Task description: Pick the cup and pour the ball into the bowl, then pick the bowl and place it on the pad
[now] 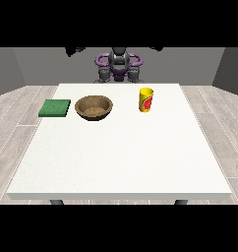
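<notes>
Both hands raised, well apart from cup.

The table has a white, matt, faintly speckled top, and the floor around it looks like pale wood planks. The bowl looks like brown wood with a grainy, dull inside, while the pad is flat green with a soft, matt, cloth-like face. The cup looks like smooth yellow plastic with a red printed mark.
</notes>
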`<state>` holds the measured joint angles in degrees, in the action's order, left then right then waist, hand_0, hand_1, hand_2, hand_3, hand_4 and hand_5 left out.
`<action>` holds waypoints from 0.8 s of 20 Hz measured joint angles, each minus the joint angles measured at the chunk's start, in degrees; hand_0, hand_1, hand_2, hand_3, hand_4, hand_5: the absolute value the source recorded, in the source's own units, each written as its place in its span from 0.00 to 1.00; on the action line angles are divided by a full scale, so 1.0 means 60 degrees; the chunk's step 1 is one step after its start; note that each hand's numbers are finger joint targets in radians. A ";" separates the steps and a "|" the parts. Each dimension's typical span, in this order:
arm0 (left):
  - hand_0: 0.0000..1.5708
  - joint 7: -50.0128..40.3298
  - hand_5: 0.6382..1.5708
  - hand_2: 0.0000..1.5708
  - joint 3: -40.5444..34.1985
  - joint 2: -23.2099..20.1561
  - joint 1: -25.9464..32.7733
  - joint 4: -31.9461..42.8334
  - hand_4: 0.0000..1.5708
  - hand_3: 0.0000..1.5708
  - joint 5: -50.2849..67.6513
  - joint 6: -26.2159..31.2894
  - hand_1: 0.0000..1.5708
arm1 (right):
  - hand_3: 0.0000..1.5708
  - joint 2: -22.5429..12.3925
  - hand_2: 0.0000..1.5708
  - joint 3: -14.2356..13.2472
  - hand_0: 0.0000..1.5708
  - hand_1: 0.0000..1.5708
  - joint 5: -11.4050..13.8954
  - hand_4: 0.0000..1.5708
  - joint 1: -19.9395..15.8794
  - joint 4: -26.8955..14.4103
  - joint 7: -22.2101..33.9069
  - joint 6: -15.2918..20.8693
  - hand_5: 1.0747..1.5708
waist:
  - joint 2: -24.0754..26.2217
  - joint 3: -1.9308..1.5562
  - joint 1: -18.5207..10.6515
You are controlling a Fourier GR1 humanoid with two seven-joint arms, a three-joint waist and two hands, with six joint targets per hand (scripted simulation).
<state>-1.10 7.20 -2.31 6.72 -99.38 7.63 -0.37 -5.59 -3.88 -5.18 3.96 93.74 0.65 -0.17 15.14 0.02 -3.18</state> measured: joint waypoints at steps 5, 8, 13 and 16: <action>0.00 0.0279 0.87 0.00 0.0428 0.0114 0.0263 -0.0996 0.00 0.00 -0.0221 -0.0163 0.00 | 0.00 0.0008 0.00 -0.0253 0.00 0.00 -0.0224 0.00 -0.0113 0.0126 -0.0428 -0.0143 0.99 | -0.0816 -0.0002 0.0042; 0.00 0.0386 0.80 0.00 0.0355 0.0117 -0.0311 -0.1000 0.00 0.00 -0.0549 -0.0313 0.00 | 0.00 0.0055 0.00 -0.0230 0.00 0.00 -0.0231 0.00 -0.0590 -0.0011 -0.0633 -0.0178 0.98 | -0.1495 -0.0006 0.0127; 0.00 0.0948 0.71 0.00 -0.0373 -0.0168 -0.1531 -0.0271 0.00 0.00 -0.0732 -0.0291 0.00 | 0.00 -0.0050 0.00 -0.0353 0.00 0.00 -0.0327 0.00 -0.1445 -0.0519 -0.1215 -0.0430 0.98 | -0.2816 -0.0005 0.0373; 0.00 0.1552 0.66 0.00 -0.0971 -0.0475 -0.2232 0.0480 0.00 0.00 -0.0739 -0.0175 0.00 | 0.00 -0.0246 0.00 -0.0534 0.00 0.00 -0.0427 0.00 -0.1956 -0.0795 -0.1556 -0.0639 0.98 | -0.3588 -0.0002 0.0570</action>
<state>8.22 1.38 -5.16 -6.67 -96.50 3.20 -1.42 -7.07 -7.08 -7.74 -7.78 88.97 -8.69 -4.00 -6.39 0.01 0.24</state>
